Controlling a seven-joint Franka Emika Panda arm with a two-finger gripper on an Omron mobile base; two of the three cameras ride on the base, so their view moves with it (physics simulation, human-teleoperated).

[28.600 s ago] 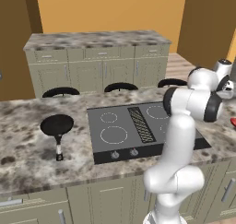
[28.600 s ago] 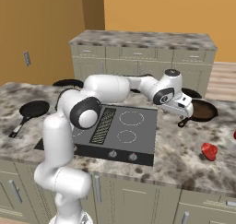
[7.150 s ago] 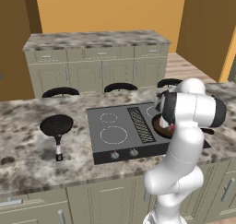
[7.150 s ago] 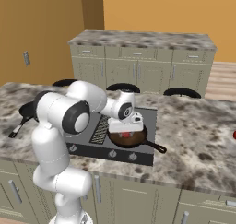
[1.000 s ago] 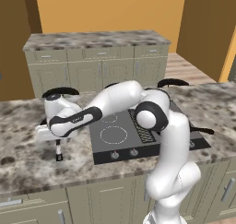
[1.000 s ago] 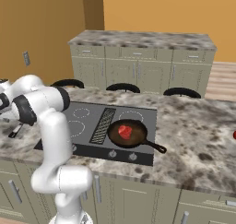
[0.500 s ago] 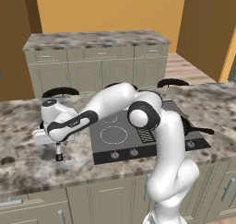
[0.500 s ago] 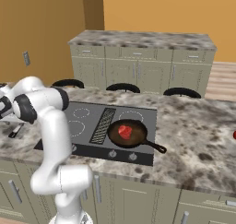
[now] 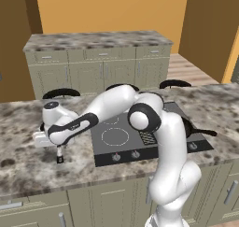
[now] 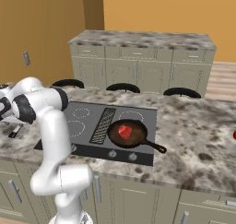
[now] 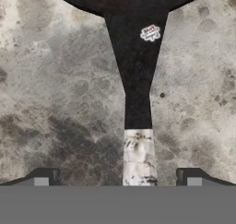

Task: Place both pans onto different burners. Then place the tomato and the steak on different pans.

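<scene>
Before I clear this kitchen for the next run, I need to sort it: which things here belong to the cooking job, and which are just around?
Job:
- brown pan, on a burner
- steak, in it
- black pan, on the counter, its handle between the open gripper tips
- free burners

Just around:
- knobs
- grill strip
- stools
- back cabinets
</scene>
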